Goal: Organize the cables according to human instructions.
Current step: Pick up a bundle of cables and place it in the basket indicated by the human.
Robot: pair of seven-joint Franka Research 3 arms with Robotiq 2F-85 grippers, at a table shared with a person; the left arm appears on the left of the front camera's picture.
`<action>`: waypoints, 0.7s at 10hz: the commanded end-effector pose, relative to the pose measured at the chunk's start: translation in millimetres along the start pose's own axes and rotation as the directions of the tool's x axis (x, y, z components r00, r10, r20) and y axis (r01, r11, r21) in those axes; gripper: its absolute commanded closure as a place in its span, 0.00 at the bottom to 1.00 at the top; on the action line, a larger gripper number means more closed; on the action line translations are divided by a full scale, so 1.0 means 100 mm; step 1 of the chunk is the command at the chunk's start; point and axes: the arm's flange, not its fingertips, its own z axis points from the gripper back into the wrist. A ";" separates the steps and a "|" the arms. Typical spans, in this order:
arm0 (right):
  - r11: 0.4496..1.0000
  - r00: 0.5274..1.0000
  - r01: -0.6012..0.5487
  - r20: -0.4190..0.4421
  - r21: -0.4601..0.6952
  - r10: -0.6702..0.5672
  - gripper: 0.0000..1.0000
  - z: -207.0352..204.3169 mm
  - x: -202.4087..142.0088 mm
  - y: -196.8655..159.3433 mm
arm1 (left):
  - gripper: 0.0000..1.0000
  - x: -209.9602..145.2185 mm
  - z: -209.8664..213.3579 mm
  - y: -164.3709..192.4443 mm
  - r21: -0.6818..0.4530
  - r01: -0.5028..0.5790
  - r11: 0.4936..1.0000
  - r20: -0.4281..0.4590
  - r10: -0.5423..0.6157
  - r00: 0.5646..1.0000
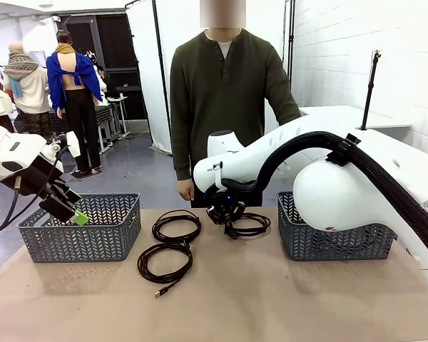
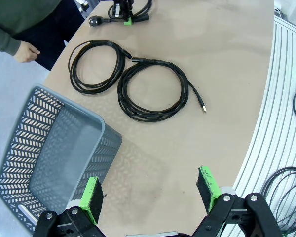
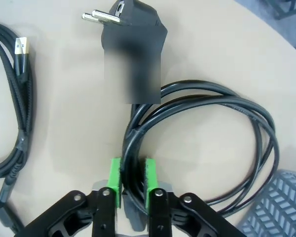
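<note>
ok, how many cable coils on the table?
3. Plug coil in the right claw, by the right basket; far coil mid-table; near coil just in front. That basket's inside is hidden.

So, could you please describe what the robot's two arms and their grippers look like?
The left arm and the right arm both have smooth, rounded white shells. A thick black corrugated hose runs along the right arm. The left gripper and the right gripper are black and two-fingered, with bright green pads at the fingertips.
</note>
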 end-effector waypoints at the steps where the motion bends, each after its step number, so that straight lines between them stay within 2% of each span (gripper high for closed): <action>1: 1.000 1.000 0.017 -0.016 -0.005 -0.017 1.00 -0.03 0.05 -0.03 | 0.00 -0.02 0.00 0.02 -0.015 0.002 1.000 0.014 -0.002 1.000; 4: 1.000 1.000 -0.005 -0.016 0.011 0.006 1.00 0.06 0.04 -0.02 | 0.00 -0.02 0.00 0.02 -0.015 0.002 1.000 0.014 -0.002 1.000; 7: 0.996 0.996 -0.082 0.037 0.025 0.081 1.00 0.35 0.00 0.04 | 0.00 -0.02 0.00 0.02 -0.015 0.002 1.000 0.014 -0.002 1.000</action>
